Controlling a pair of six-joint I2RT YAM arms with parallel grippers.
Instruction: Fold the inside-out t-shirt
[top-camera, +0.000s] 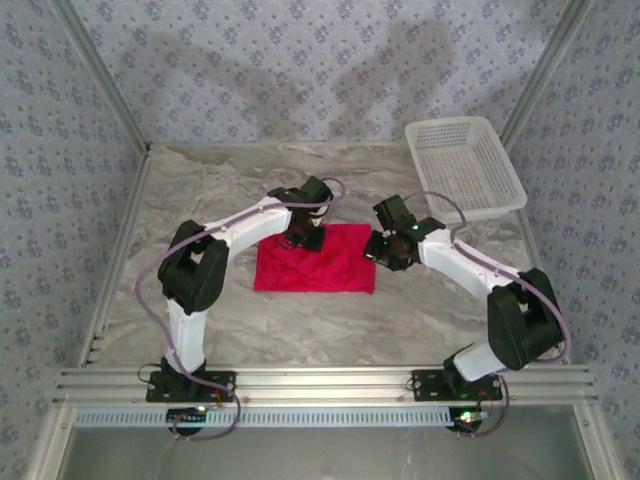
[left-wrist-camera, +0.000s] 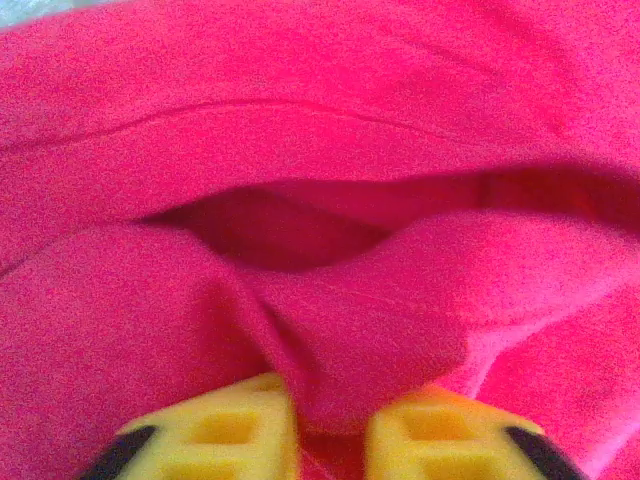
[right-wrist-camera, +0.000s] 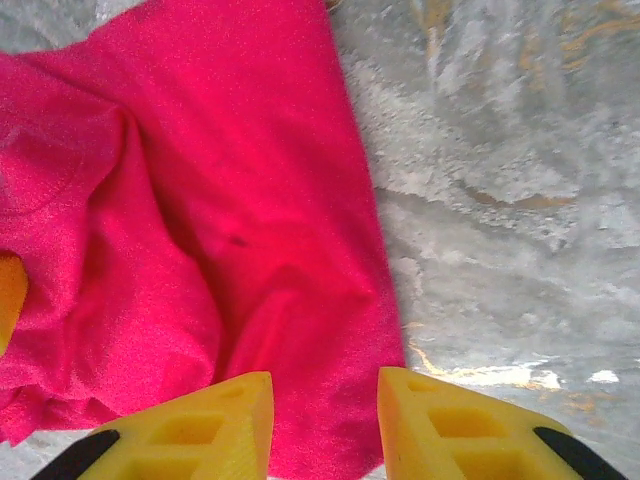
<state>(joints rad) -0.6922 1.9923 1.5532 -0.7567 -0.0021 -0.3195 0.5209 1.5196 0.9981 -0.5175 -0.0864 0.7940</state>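
The red t-shirt (top-camera: 335, 268) is lying as a rough rectangle mid-table (top-camera: 300, 330), well apart from the white basket (top-camera: 465, 165). The left gripper (left-wrist-camera: 330, 425) is pinching a ridge of its cloth between nearly closed fingers. The right gripper (right-wrist-camera: 325, 420) is hanging over the shirt's right edge, fingers parted, holding nothing.

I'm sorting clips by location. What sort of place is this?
Likely a robot test cell: left arm and right arm bolted to a metal rail, patterned panels walling the table, a red t-shirt as practice piece.
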